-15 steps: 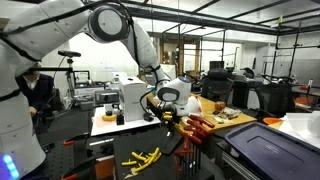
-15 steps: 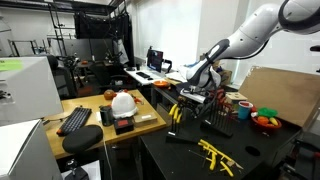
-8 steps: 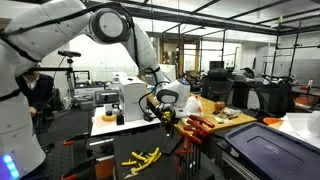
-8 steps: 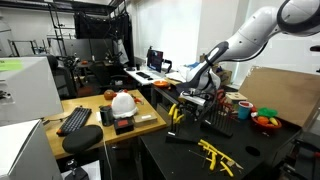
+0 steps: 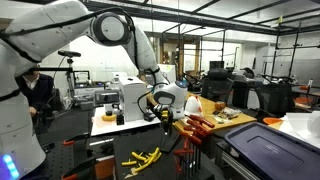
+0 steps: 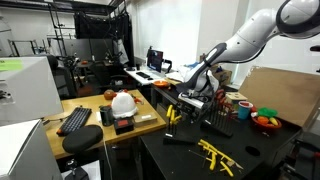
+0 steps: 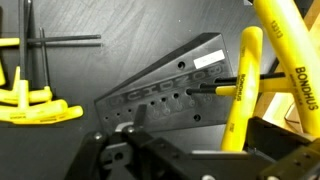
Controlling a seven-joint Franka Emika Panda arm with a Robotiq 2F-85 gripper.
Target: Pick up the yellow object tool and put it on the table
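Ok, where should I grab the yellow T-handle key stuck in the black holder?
Probably the yellow handle, mid-length, where the shaft joins it. Come from the handle end, opposite the black holder, closing across the bar's narrow width: the shaft sits in a slot, so it should pull straight out.

we see a black matte tabletop (image 7: 70,62). at the left of the wrist frame, yellow t-handled hex keys (image 7: 28,108) lie flat on it, and a black slotted metal holder (image 7: 160,88) rests at centre.
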